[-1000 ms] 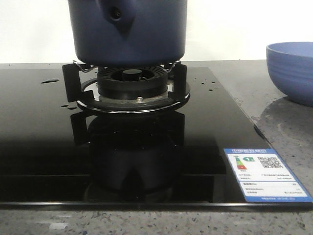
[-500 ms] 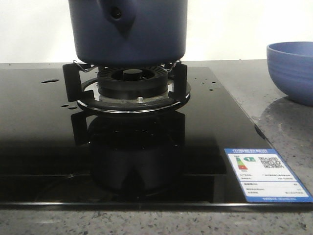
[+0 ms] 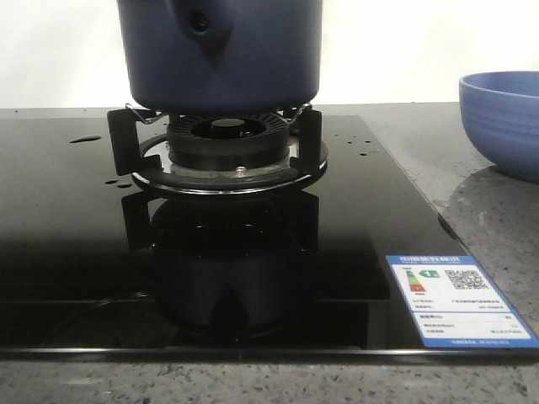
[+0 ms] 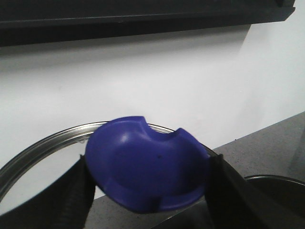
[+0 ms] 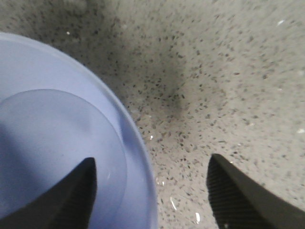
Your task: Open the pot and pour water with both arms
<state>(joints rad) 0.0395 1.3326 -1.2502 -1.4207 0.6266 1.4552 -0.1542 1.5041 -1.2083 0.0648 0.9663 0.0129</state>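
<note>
The dark navy pot (image 3: 219,55) stands on the gas burner (image 3: 223,143), its side stub with the round hole (image 3: 200,23) facing the front camera; its top is cut off by the frame. Small drops of water (image 3: 84,140) lie on the black glass hob. In the left wrist view my left gripper (image 4: 147,191) is shut on the blue knob (image 4: 147,167) of a glass lid with a metal rim (image 4: 43,143), held in the air. My right gripper (image 5: 152,160) is open above the edge of the lighter blue bowl (image 5: 57,143), one finger over the bowl and the other over the counter.
The blue bowl (image 3: 505,122) sits on the speckled grey counter (image 3: 488,210) to the right of the hob. An energy label (image 3: 459,299) is stuck at the hob's front right corner. Pale speckles (image 5: 172,204) dot the counter beside the bowl. Neither arm shows in the front view.
</note>
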